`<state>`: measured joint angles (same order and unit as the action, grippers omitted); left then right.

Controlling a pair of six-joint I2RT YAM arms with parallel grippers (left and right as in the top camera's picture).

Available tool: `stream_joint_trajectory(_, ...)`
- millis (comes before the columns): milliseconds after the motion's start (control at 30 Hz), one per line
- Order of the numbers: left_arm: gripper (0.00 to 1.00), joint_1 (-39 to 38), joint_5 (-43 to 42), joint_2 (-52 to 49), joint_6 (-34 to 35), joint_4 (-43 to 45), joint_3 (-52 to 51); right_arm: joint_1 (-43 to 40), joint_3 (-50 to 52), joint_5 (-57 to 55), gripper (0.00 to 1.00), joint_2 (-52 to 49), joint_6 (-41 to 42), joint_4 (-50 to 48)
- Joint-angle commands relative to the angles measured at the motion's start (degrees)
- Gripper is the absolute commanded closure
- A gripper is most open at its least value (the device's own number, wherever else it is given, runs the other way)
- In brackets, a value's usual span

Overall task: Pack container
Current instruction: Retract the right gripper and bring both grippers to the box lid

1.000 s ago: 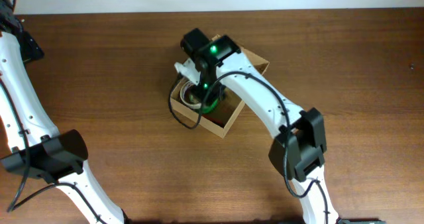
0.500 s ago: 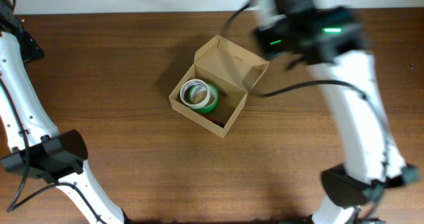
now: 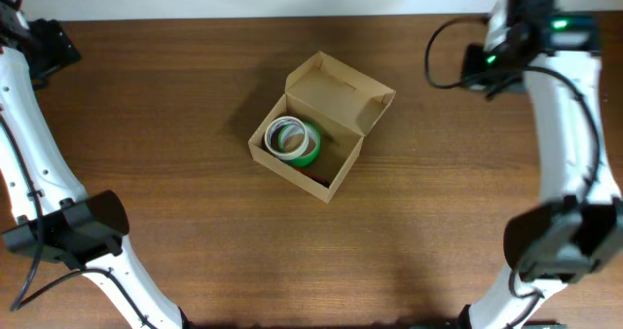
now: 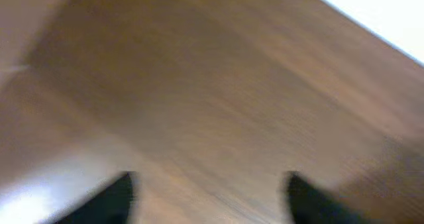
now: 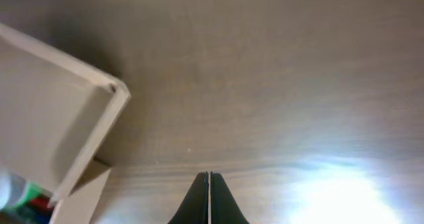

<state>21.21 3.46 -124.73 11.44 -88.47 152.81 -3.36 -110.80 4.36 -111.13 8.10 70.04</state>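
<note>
The right end effector (image 5: 209,187), fingers pressed together, hangs over the wooden bench (image 5: 278,85), the container (image 5: 46,118) at nine o'clock.

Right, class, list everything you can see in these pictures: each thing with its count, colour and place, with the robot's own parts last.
table: one, dark brown wood, fills the overhead view
cardboard box: one, plain brown, middle of the table, lid flap open
pale tape roll: one, whitish, inside the box, lying on the green one
green tape roll: one, green, inside the box, under the pale roll
red item: one, red, inside the box by the rolls, too hidden to name
left arm: one, white with black joints, left edge of the table
right arm: one, white with black joints, right edge
left claw: one, dark, fingers apart, over bare table
right claw: one, dark, fingers together, empty, beside the box
</note>
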Motion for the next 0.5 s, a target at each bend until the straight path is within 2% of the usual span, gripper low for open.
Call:
stream_joint_trajectory(0, 0.50, -1.8, -12.0, -0.7, -6.0, -0.4, 0.2, 2.1, 6.8, 4.6, 0.96, -1.8, 5.7, -4.1)
stream_joint_trajectory(67, 0.57, -3.7, -9.7, -1.3, -7.0, -1.3, 0.2, 3.5, 9.7, 6.1, 0.96, -3.4, 8.0, -7.0)
stream_joint_trajectory(167, 0.71, -6.1, -7.1, -2.1, -7.0, -1.5, 0.1, 5.4, 12.3, 9.3, 0.96, -6.6, 9.8, -10.6)
stream_joint_trajectory(467, 0.71, -12.4, -4.5, -6.3, -7.0, -1.6, 0.1, 10.8, 12.4, 22.3, 0.96, -13.2, 9.8, -23.8)
